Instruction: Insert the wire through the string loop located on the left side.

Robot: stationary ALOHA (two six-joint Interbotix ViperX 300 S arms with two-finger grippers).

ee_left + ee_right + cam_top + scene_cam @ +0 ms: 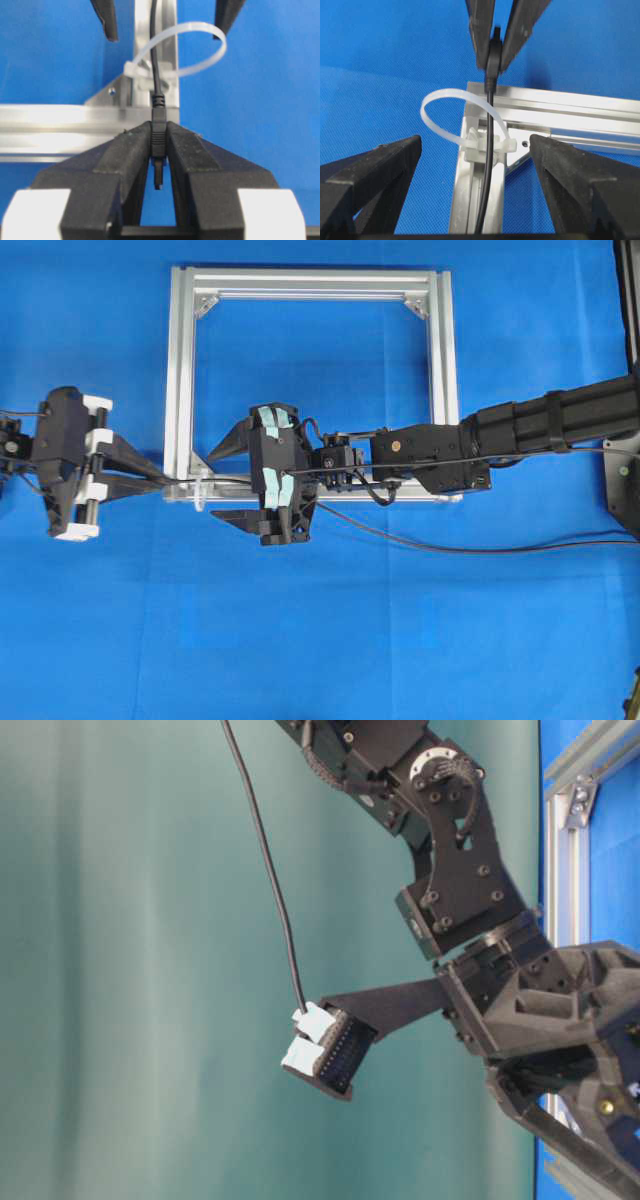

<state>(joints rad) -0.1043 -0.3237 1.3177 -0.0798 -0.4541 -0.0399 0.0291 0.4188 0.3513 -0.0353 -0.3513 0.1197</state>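
Note:
My left gripper [165,480] [158,134] is shut on the slim black plug [158,135] of the wire [470,549], just left of the frame's near-left corner. From the plug the wire [154,55] runs on across the whitish string loop [200,40] [200,490] tied to that corner. It crosses the band close to the clasp [487,145], and I cannot tell whether it lies inside the ring. My right gripper [218,483] [475,142] is open wide just right of the loop. Its fingers [375,170] straddle the wire [490,125] without touching it.
The square silver aluminium frame [185,370] [570,107] lies flat on blue cloth. The right arm [500,435] stretches over the frame's near rail. The wire's slack trails off to the right across the cloth. Open cloth lies nearer the front of the table.

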